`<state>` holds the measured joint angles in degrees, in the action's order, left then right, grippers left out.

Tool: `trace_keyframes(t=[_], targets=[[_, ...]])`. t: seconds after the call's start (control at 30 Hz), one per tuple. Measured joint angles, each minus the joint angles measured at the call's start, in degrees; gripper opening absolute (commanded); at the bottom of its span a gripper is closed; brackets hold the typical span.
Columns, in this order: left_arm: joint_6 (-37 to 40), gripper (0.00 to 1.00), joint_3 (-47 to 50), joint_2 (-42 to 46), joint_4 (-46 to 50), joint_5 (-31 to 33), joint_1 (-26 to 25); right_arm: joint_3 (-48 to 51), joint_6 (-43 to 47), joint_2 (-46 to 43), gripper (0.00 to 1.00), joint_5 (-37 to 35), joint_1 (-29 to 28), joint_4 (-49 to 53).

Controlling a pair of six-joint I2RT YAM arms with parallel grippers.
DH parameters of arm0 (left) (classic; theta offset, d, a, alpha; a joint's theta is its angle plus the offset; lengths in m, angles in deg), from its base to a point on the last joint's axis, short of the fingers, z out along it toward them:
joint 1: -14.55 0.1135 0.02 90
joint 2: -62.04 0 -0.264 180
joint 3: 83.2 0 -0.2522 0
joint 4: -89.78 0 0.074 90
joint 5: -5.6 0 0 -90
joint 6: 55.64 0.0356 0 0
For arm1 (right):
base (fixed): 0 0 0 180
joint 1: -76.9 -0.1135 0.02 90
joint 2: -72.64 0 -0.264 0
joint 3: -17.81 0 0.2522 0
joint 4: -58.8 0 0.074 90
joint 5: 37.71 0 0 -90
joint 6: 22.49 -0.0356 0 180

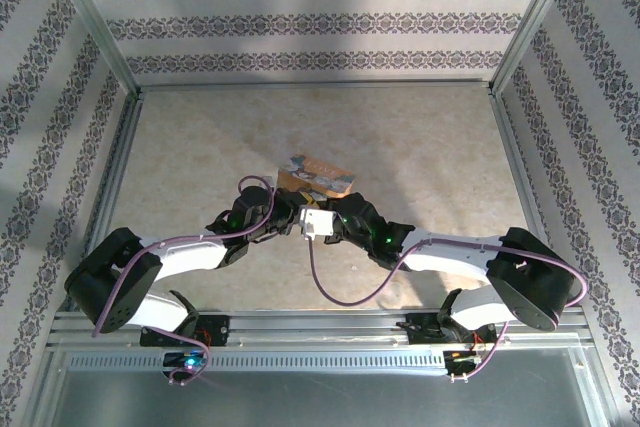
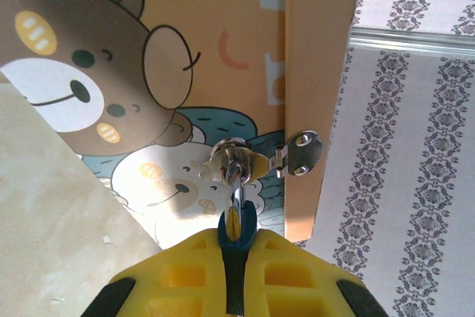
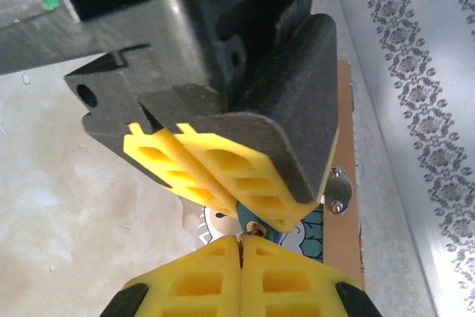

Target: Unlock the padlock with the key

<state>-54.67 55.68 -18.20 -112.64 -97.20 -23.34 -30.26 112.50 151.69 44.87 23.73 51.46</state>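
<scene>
Box with the padlock is seen just above the middle of the overhead frame, on the beige surface [image 1: 200,137], as an orange-brown block. Both arms are stretched in from the lower corners and are met just below it. In the left wrist view its face is shown with brown and white cartoon bears and part of some white lettering. A silvery keyhole cylinder [image 2: 226,159] is set low on that face, beside a small metal hasp plate [image 2: 300,151] fixed by 2 rivets. The key [image 2: 236,202] is seen with its thin shaft entered in the cylinder. Its blue head is clamped between the yellow fingers of the left tool [image 2: 237,249] at the bottom centre of the frame. In the right wrist view the right tool [image 3: 241,249] is shown at the bottom edge with its 2 yellow fingers pressed together. Their tips are placed just under the key's blue head and the left tool's pads; whether anything is pinched between them cannot be told. A purple cable [image 1: 335,297] is looped below the right arm's wrist.
</scene>
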Motion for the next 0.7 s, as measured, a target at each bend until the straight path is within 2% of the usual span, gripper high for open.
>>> trace_keyframes(t=[0.7], targets=[[-0.42,0.00,-0.22,-1.03,-0.46,-0.20,-0.02,1.97,-8.20,0.00,0.00,-1.20,-0.35,-3.45]])
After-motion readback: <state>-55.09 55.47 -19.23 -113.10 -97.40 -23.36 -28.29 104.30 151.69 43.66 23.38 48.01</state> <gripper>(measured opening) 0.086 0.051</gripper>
